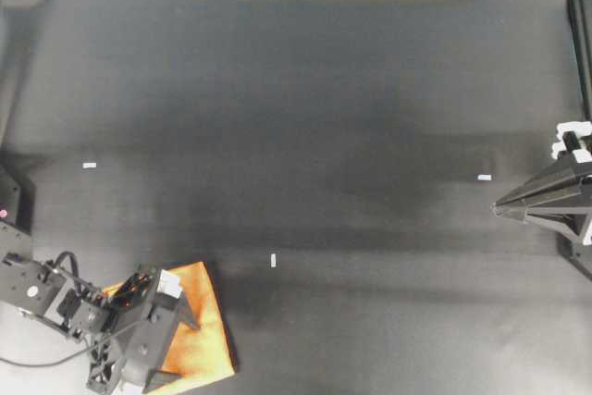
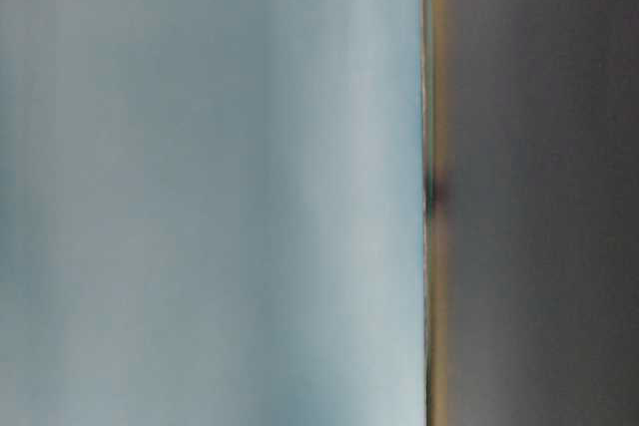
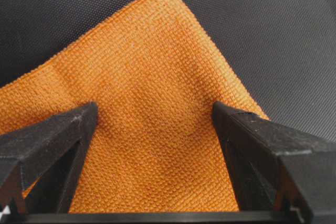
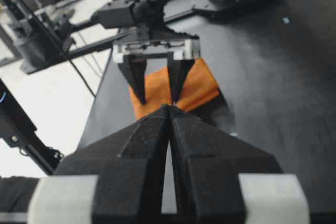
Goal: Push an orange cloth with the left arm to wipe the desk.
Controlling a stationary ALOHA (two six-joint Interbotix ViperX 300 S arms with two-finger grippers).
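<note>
The left gripper (image 3: 155, 116) stands with its two black fingers (image 3: 63, 135) spread wide, planted over the orange cloth (image 3: 152, 93) with fabric showing in the whole gap between them; nothing is pinched. From the wrist view the cloth runs forward from under the fingers to a corner just ahead, and it spills out to the left of the left finger as well. Seen from above, the left arm (image 1: 65, 298) reaches in over the cloth (image 1: 199, 321), which lies at the near left corner of the desk (image 1: 324, 108), with most of the black surface stretching well away from the gripper. The cloth looks light, soft and floppy, a coarse weave folded over on itself, so I'd guess it bunches or rolls if shoved by one edge. Pressing down with both fingertips near its middle and dragging seems the safer hold than gripping it. The right gripper (image 4: 169, 107) sits far off, its fingers pressed together, empty.
</note>
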